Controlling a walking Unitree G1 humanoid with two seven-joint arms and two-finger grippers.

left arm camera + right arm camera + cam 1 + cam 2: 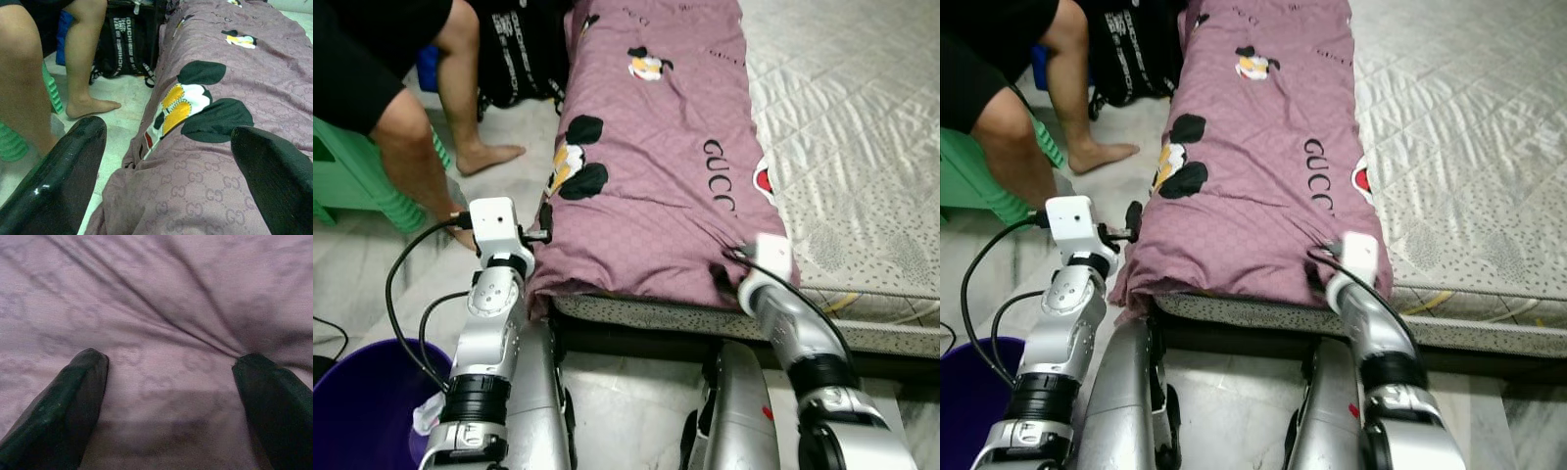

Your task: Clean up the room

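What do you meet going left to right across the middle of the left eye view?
Green stool → person's leg → left gripper → purple blanket → right gripper → bare mattress.

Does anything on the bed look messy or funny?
Yes. The purple blanket lies as a long strip down the left side of the mattress, its near end bunched and hanging over the edge. The right gripper presses into it with fingers open, making wrinkles. The left gripper is open at its corner.
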